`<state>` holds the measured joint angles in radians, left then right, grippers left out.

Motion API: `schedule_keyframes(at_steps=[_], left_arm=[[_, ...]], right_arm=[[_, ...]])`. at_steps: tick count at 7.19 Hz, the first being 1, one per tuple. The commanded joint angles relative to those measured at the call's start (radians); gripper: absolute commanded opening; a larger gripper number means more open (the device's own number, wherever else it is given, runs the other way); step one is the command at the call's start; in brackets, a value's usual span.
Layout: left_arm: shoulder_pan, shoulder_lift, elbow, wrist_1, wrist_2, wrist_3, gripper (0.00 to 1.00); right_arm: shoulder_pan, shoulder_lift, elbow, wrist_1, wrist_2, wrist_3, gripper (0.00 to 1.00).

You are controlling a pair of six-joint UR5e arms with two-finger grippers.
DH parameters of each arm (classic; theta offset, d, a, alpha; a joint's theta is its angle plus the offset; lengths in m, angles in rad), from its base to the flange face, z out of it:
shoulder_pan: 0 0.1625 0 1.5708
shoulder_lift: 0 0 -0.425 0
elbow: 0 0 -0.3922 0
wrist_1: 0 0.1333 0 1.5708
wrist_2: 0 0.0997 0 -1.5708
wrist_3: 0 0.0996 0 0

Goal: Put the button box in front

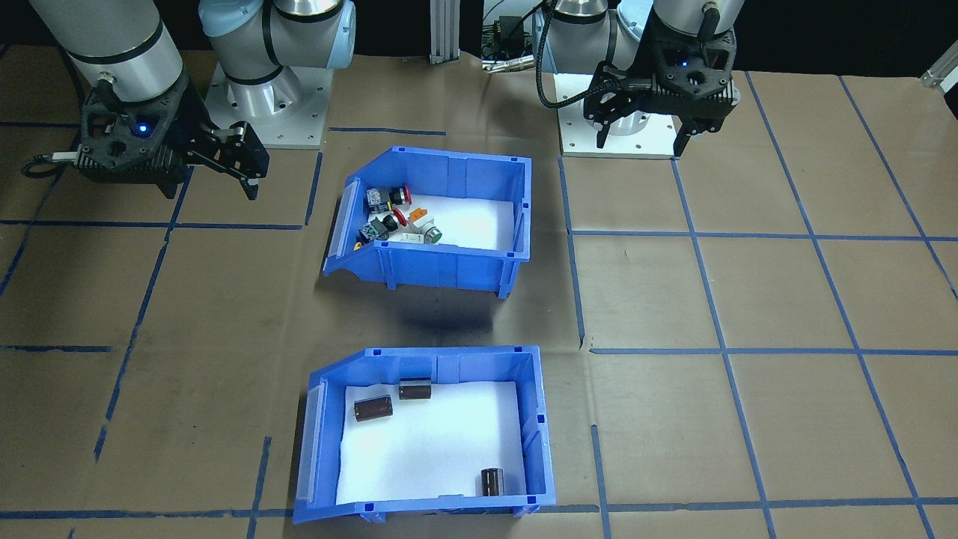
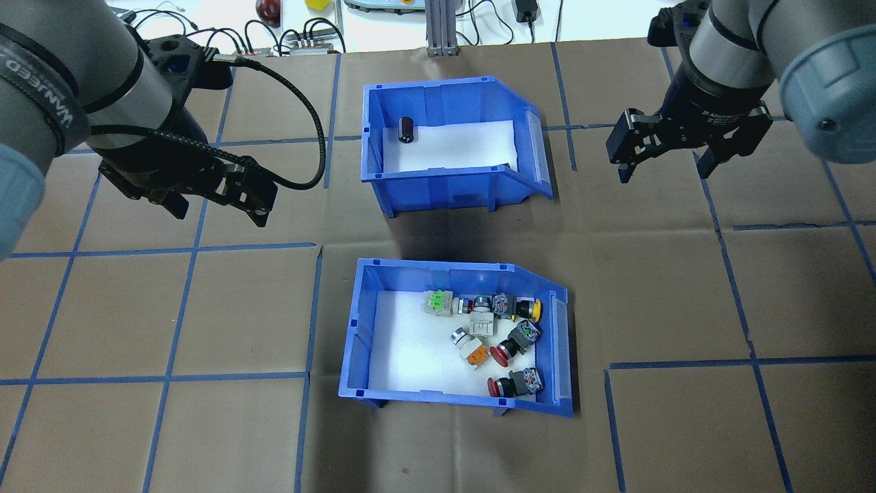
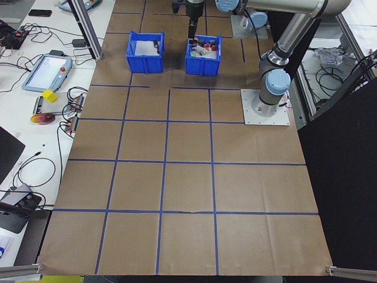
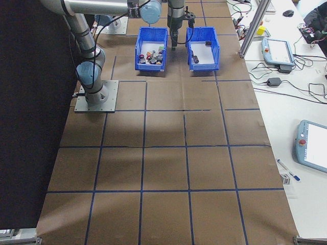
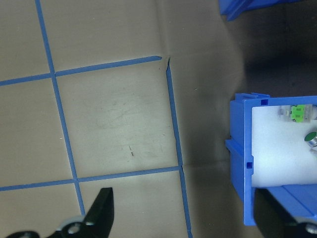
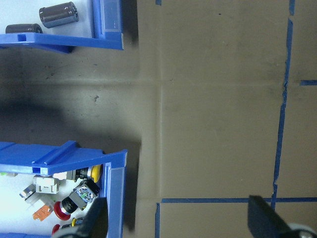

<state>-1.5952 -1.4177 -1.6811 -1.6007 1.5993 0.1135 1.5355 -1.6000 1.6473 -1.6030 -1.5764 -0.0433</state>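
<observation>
Only "WANUED"-like lettering legible on left arm [image 2: 41,89] — left tool [image 2: 219,202], right tool [image 2: 667,154] spread, empty; button box [image 2: 457,335] untouched.

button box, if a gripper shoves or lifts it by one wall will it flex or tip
The button box looks like rigid moulded plastic, so probably little flex. Its switches crowd the sloped-lip end, so lifting by one wall may tilt it that way. They lie loose on the foam liner and would likely slide.

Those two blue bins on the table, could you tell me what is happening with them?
Nothing is being handled. The blue plastic bin of coloured push-button switches sits nearer the robot, the blue bin of dark cylinders beyond it. The left gripper and right gripper hover open on either side, touching neither.
</observation>
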Motion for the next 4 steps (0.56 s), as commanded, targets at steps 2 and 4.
schedule_keyframes(at_steps=[2, 4], left_arm=[[0.000, -0.001, 0.003, 0.002, 0.001, 0.000, 0.99], [0.000, -0.004, -0.009, 0.002, -0.004, 0.000, 0.99]], right_arm=[[0.000, 0.002, 0.000, 0.000, 0.001, 0.000, 1.00], [0.000, 0.002, 0.000, 0.000, 0.001, 0.000, 1.00]])
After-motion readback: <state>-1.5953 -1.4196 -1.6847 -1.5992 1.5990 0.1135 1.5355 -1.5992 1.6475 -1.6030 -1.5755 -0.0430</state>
